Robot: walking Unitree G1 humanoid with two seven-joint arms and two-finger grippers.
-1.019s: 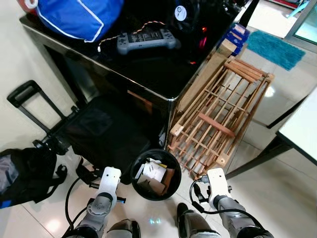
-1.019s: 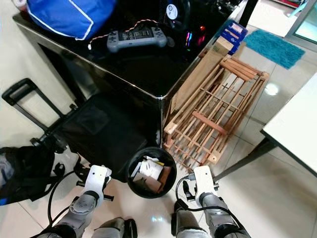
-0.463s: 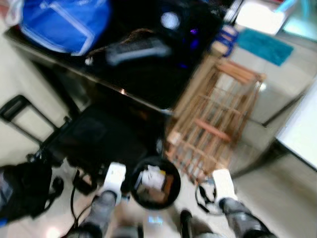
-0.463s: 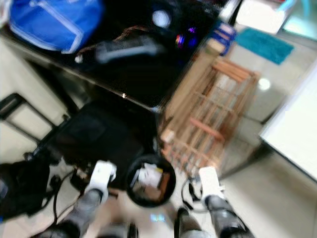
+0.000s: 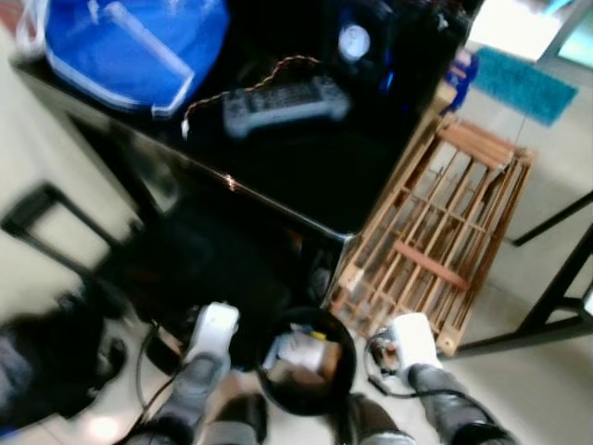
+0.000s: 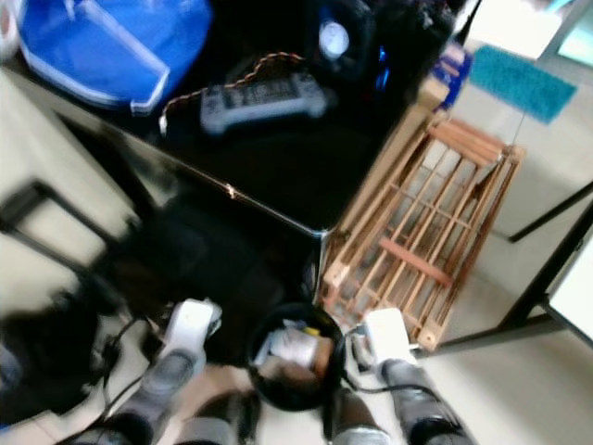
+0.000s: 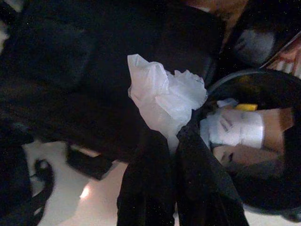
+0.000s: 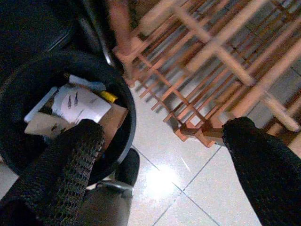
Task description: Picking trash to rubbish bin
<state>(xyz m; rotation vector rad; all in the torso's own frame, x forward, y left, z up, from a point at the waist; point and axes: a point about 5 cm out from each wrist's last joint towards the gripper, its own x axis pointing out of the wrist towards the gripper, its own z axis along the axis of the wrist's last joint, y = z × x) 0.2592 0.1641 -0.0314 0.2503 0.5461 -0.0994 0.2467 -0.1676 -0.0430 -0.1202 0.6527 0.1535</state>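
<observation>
A round black bin [image 5: 350, 366] stands on the floor between my two arms, with white paper [image 7: 235, 129], brown cardboard and a yellow scrap inside. My left gripper [image 7: 175, 136] is shut on a crumpled white piece of plastic trash [image 7: 164, 96]. It holds the trash just outside the bin's rim [image 7: 244, 75], in front of a black case. On the bin's other side my right gripper [image 8: 164, 127] hangs open over the floor tiles, nothing between its fingers [image 8: 70, 155]. Its view takes in the bin [image 8: 127, 108] and a wooden rack.
A wooden slatted rack [image 5: 435, 232] leans against a glossy black table [image 5: 306, 176] right behind the bin. A black suitcase [image 5: 195, 269] lies to the left. On the table sit a grey controller [image 5: 283, 97] and a blue bag [image 5: 139, 42]. Dark table legs [image 5: 556, 297] stand at right.
The whole picture has shifted and is blurred, so the camera moved. Both arms keep their places either side of the bin.
</observation>
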